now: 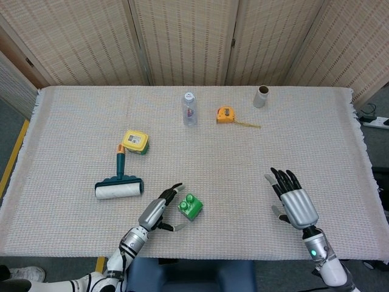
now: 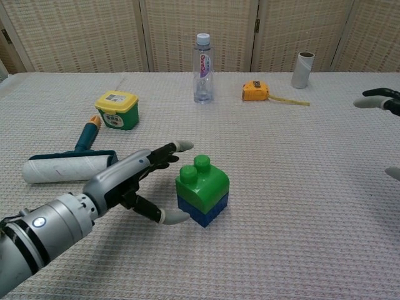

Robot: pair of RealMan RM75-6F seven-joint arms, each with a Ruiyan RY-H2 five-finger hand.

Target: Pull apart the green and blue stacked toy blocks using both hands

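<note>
green-on-blue blocks (image 2: pixel 202 190) just beside spread left hand (image 2: pixel 134 181).

Green block (image 2: pixel 202 179) atop blue block (image 2: pixel 203 209); yellow tape measure (image 2: pixel 255 91).

You have bright, even light from above in both views. Shadows are soft: a faint one lies under your left hand (image 2: pixel 128 181) and beside the blocks (image 2: pixel 202 190). No glare shows on the cloth (image 1: pixel 200 152). The far bottle (image 2: pixel 202 60) stays sharp. The near forearm at the chest view's left edge looks enlarged and slightly soft.
</note>
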